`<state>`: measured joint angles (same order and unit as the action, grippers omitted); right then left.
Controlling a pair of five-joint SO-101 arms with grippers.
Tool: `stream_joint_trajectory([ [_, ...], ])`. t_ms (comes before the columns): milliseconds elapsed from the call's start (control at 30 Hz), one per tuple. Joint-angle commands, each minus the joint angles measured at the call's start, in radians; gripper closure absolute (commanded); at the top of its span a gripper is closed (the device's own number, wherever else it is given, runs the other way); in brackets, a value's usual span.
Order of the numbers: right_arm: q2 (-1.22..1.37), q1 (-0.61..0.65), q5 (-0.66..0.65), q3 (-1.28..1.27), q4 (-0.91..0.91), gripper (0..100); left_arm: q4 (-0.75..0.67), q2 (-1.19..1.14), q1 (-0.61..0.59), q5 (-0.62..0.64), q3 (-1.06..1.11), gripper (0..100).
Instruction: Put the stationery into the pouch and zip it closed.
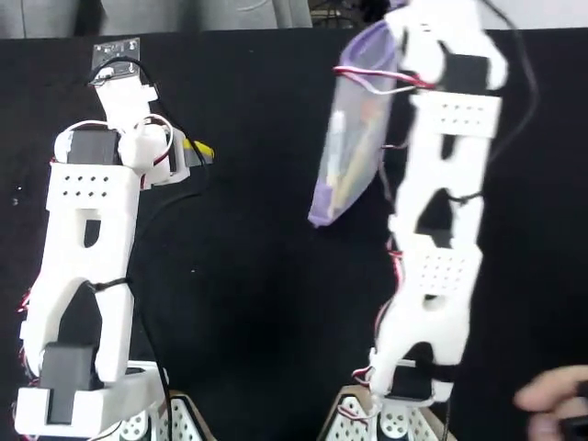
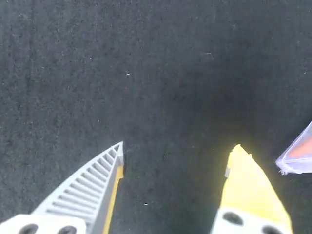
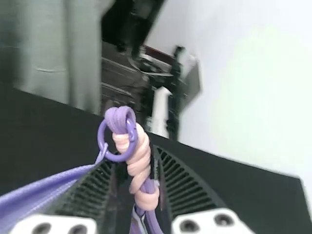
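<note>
Over black table [image 1: 248, 303], pouch [image 1: 356, 119] with stationery [image 1: 342, 179] inside.

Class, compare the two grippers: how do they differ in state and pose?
The left gripper is open and empty; the right gripper is shut on the pouch's pull cord. The left gripper points down at the black table; the right gripper is raised, with the pouch hanging from it. Both have ribbed fingers.

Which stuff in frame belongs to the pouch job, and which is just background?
Job:
- pouch, held up
- stationery inside it
- zip pull cord, pinched by right gripper
- left gripper, open over the table

Background:
- black table
- grey curtain
- dark gear behind
</note>
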<state>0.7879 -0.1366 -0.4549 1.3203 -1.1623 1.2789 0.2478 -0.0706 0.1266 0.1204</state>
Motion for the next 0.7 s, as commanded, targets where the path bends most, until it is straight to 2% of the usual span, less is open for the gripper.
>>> stream_joint_trajectory([
  [0, 0.107, -0.133, -0.066, -0.008, 0.002, 98.8, -0.018, 0.029, 0.012, 0.0, -0.012, 66],
  [200, 0.15, -0.288, -0.181, -0.008, 0.002, 98.8, -0.018, 0.029, 0.012, 0.0, -0.012, 66],
  [467, 0.15, -0.483, -0.241, 0.077, -0.002, 98.8, -0.018, 0.029, 0.013, 0.003, -0.012, 66],
  [667, 0.15, -0.52, -0.238, 0.266, -0.078, 98.8, -0.017, 0.029, 0.013, 0.003, -0.012, 66],
])
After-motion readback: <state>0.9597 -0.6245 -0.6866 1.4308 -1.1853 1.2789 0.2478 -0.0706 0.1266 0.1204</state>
